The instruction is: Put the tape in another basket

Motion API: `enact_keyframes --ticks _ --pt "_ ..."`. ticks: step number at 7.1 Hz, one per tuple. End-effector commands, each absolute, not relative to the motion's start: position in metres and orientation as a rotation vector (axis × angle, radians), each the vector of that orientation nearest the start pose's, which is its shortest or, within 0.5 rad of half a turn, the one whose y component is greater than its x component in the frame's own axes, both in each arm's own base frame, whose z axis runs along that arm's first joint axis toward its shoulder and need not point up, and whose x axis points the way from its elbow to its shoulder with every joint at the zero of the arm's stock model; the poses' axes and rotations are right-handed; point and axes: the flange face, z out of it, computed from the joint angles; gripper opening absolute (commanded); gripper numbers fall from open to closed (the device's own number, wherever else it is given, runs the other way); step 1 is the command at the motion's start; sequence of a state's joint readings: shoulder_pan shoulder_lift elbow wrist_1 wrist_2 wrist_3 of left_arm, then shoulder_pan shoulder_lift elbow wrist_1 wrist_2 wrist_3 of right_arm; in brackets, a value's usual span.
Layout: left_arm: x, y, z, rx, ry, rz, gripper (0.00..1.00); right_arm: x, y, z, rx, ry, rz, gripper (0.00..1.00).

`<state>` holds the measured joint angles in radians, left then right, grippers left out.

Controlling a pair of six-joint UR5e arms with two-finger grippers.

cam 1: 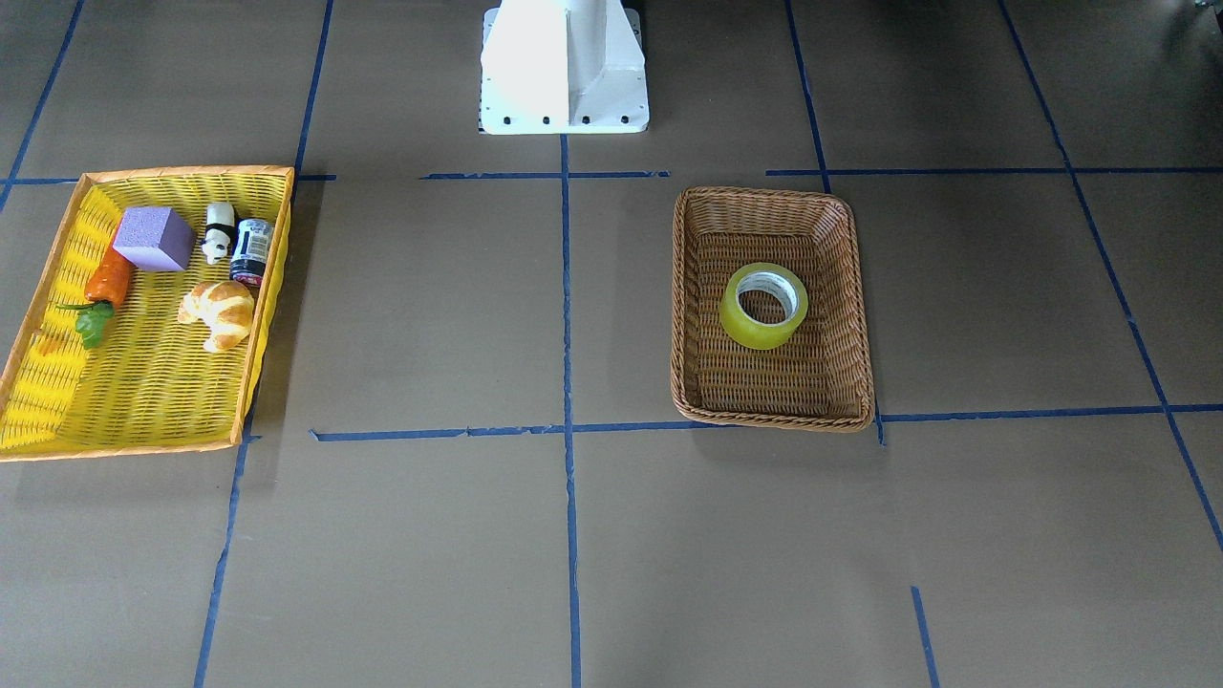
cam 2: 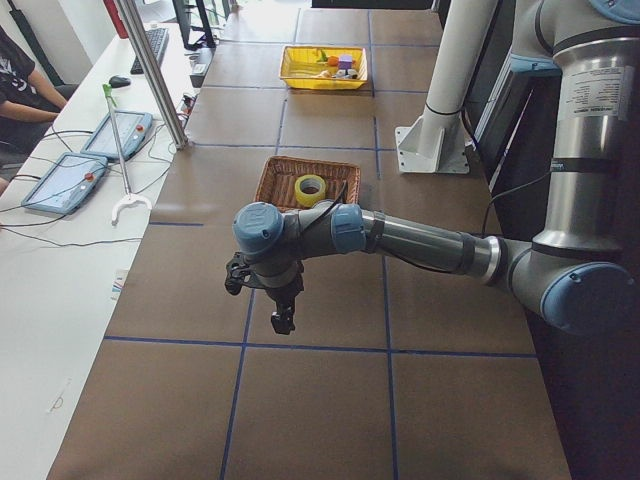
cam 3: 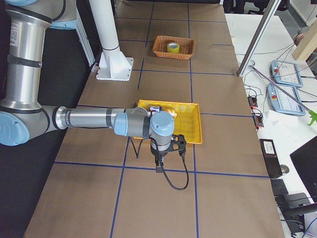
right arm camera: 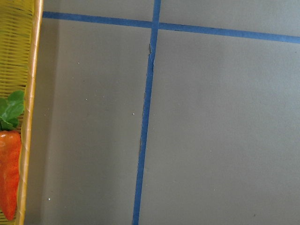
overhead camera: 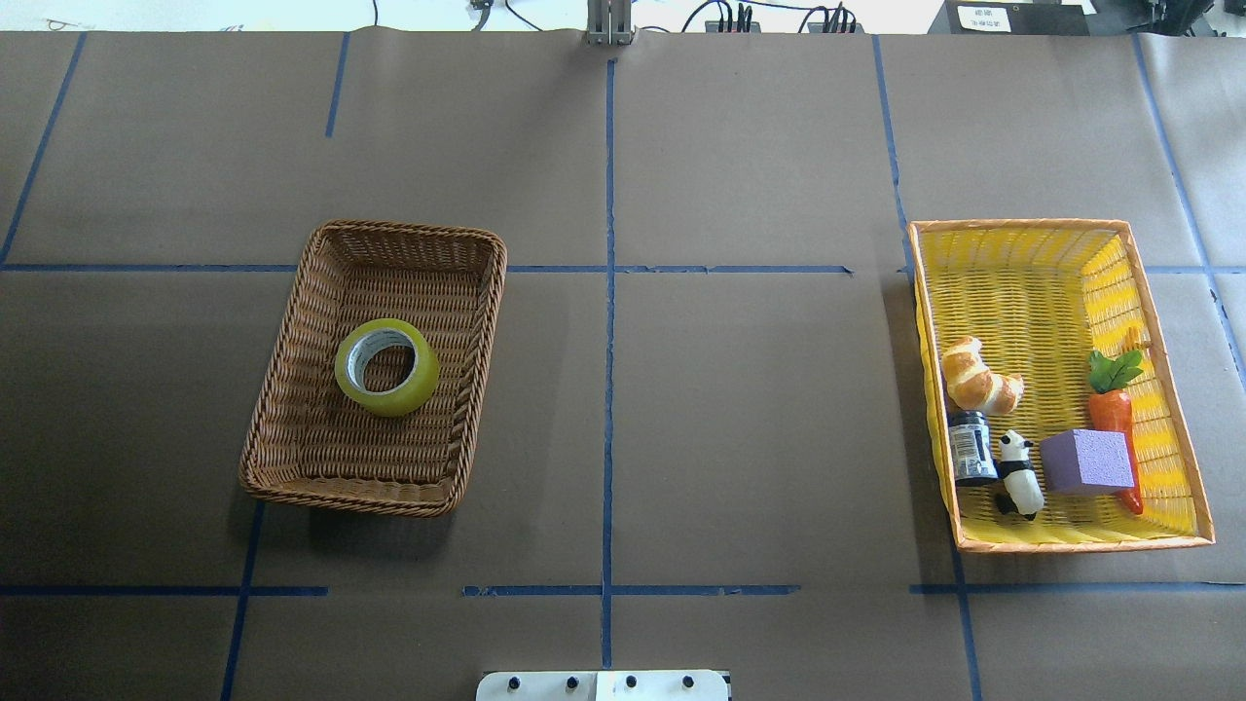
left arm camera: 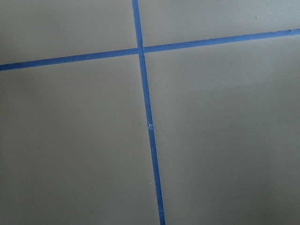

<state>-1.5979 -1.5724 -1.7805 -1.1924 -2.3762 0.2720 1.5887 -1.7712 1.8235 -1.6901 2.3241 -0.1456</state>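
The yellow tape roll [cam 1: 755,333] lies flat inside the brown wicker basket [cam 1: 774,418], near its middle; it also shows in the overhead view [overhead camera: 389,399] within that basket [overhead camera: 341,492]. Neither gripper shows in the overhead or front views. My left gripper [cam 2: 262,305] hangs over bare table well outside the brown basket [cam 2: 270,185]; I cannot tell if it is open or shut. My right gripper [cam 3: 168,151] hangs just beyond the yellow basket [cam 3: 193,124]; I cannot tell its state either. The left wrist view shows only table and blue lines; the right one also shows the yellow basket's edge and the carrot.
The yellow flat basket [cam 1: 124,449] holds a croissant [cam 1: 220,311], a purple block [cam 1: 153,239], a carrot [cam 1: 105,282], a panda figure [cam 1: 218,232] and a small can [cam 1: 251,250]. The white robot base [cam 1: 564,67] stands at the table's robot side.
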Motion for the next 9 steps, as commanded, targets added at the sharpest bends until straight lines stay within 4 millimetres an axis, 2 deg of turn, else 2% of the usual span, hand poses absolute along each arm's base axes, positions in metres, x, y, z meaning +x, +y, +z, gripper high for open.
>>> enact_keyframes --ticks 1,3,4,5,6,9 --pt "-0.073 -0.475 0.589 -0.002 0.813 0.181 1.0 0.072 -0.4 0.638 -0.002 -0.756 -0.096 1.0" --pt "-0.073 -0.477 0.593 0.01 0.811 0.182 1.0 0.072 -0.401 0.637 -0.001 -0.757 -0.095 1.0" --pt "-0.073 -0.479 0.591 -0.005 0.81 0.12 1.0 0.071 -0.4 0.64 -0.007 -0.758 -0.096 1.0" --pt "-0.073 -0.48 0.59 0.04 0.806 0.114 1.0 0.071 -0.405 0.633 0.008 -0.758 -0.102 1.0" --pt "-0.073 -0.482 0.601 0.044 0.805 0.117 1.0 0.067 -0.407 0.631 0.01 -0.759 -0.111 1.0" --pt "-0.073 -0.487 0.601 0.066 0.803 0.124 1.0 0.061 -0.416 0.622 0.024 -0.758 -0.134 1.0"
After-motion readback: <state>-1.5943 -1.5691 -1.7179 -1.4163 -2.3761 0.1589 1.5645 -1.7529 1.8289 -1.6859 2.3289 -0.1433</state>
